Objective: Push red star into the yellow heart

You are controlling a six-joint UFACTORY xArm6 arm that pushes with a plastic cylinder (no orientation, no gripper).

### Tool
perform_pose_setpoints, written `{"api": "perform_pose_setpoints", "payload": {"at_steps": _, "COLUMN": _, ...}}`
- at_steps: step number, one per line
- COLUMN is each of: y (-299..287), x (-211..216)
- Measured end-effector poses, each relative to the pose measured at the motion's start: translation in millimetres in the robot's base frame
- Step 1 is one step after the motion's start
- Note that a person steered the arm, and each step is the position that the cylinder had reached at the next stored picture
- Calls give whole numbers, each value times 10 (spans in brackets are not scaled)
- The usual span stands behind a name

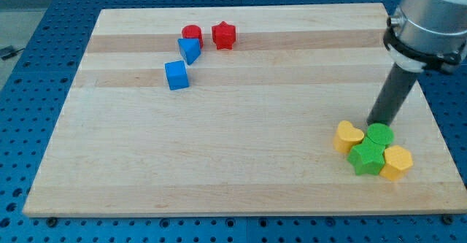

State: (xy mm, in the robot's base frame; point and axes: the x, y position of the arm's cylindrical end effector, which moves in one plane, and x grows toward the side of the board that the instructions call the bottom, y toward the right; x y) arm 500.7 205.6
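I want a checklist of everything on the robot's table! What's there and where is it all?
Surface: wooden board, lying on a blue perforated bench.
Job's things: red star near the view's top; yellow heart at the view's lower right, far apart.
Clutter: red cylinder, blue wedge-like block and blue cube beside the star; green round block, green star and yellow hexagon-like block crowd the heart.
Claw: none; my tip sits just above the green round block.
Cables: nothing seen.
Surroundings: blue bench only.
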Motion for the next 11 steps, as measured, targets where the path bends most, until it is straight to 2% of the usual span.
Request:
{"api": "perform_pose_setpoints", "payload": {"at_steps": 1, "y": -73, "x": -324}}
{"api": "perform_pose_setpoints", "payload": {"at_steps": 2, "y": -438, "x": -1065}}
{"api": "perform_pose_setpoints", "payload": {"at_steps": 4, "y": -1661, "x": -2496}}
{"api": "perform_pose_setpoints", "payload": {"at_steps": 5, "y": -2269, "x": -2672}}
{"api": "perform_pose_setpoints", "payload": {"at_steps": 6, "y": -2621, "x": -2571}}
{"api": "perform_pose_setpoints", "payload": {"at_steps": 8, "y": -2249, "x": -2304}}
{"api": "perform_pose_setpoints", "payload": {"at_steps": 11, "y": -2514, "x": -1521}}
